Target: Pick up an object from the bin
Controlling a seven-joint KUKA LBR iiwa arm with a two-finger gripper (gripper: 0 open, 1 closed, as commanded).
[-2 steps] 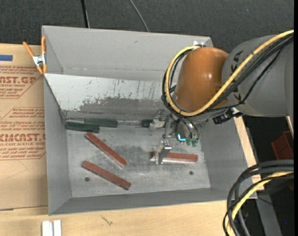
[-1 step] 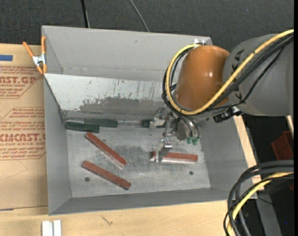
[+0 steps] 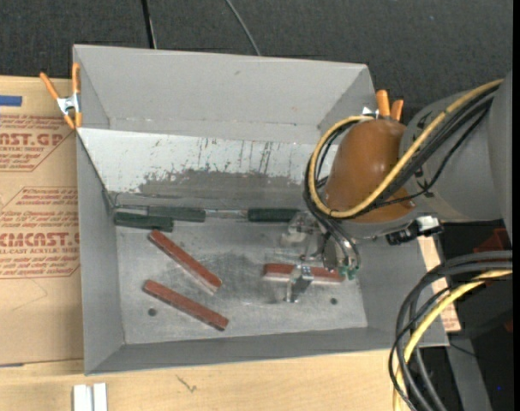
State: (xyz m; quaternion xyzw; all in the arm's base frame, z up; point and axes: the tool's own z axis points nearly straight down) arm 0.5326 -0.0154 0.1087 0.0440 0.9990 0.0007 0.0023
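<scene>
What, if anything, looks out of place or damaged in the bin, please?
Nothing stands out. The upper reddish bar and lower reddish bar lie slanted at left, dark green bars line the back wall, and the gripper is over a third reddish bar; nothing spilled or broken.

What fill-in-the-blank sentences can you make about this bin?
The gripper is over a reddish-brown bar on the view's ____ side of the bin. Counting the two bars left of it, the bin holds ____ reddish-brown bars. The sticks along the back wall are dark ____.
Missing words: right; three; green.
</scene>
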